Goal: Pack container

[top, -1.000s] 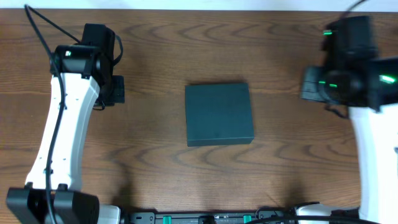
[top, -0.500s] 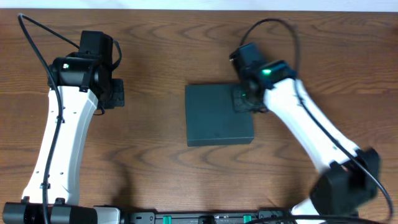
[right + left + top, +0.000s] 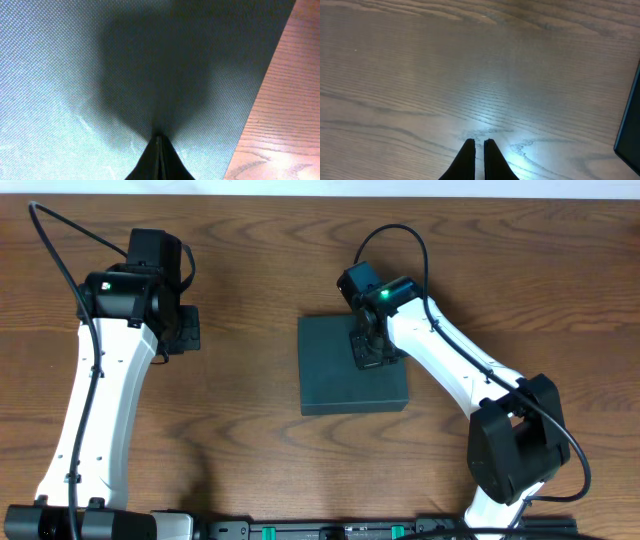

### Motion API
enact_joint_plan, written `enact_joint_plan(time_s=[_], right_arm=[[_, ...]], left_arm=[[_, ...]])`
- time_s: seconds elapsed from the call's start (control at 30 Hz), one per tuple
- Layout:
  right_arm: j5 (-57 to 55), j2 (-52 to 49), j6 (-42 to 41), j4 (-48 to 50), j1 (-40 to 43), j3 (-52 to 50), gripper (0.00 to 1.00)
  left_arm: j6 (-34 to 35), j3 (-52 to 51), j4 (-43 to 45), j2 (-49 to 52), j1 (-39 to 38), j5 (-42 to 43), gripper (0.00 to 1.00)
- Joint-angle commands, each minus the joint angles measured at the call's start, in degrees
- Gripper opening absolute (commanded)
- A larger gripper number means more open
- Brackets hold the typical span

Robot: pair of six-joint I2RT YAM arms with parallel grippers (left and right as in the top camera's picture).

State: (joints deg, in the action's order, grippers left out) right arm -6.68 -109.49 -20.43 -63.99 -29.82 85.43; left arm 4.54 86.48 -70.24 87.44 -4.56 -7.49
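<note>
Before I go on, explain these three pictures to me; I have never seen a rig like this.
You see two white robot arms, the left arm and the right arm, at a wooden table. Each ends in a two-finger gripper. The wide picture comes from a fixed camera above. The other two come from a camera on each wrist, looking down past that arm's own gripper. One thing lies on the table: the container, a dark teal box with its lid shut. The right gripper is over the container's right part, closed and empty; whether it touches the lid I cannot tell. The left gripper is over bare wood to the container's left, also closed, holding nothing.
</note>
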Motion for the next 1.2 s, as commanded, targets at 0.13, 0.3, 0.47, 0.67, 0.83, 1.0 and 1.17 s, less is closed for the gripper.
enact_joint_plan(time_s=[0.13, 0.3, 0.47, 0.67, 0.83, 1.0, 1.17], right_arm=[[-2.9, -3.9, -1.0, 0.2, 4.3, 0.6, 0.01], [-5.9, -2.1, 2.8, -1.7, 14.8, 5.9, 0.43], [-3.3, -1.0, 5.5, -4.3, 26.0, 8.3, 0.63], [-1.9, 4.5, 4.4, -8.0, 32.8, 6.5, 0.64], [-3.8, 19.1, 1.1, -4.0, 30.3, -3.5, 0.64], [-10.0, 41.7, -4.7, 5.1, 22.0, -20.7, 0.65], [-17.6, 64.6, -6.0, 16.5, 11.4, -38.4, 0.83]], left_arm=[[0.1, -0.5, 2.9, -0.3, 0.0, 0.8, 0.07], [-3.7, -0.5, 8.4, -0.2, 0.7, 0.6, 0.68], [-3.5, -0.5, 6.4, -0.3, 2.1, 0.6, 0.77], [-2.1, -4.1, 3.7, -6.4, 0.0, 0.8, 0.80], [-2.1, -14.9, 7.1, -22.8, -3.5, 0.8, 0.80], [-2.8, -25.2, 10.9, -42.2, -5.2, 0.8, 0.81], [-7.5, -33.4, 12.7, -59.5, -5.4, 0.8, 0.99]])
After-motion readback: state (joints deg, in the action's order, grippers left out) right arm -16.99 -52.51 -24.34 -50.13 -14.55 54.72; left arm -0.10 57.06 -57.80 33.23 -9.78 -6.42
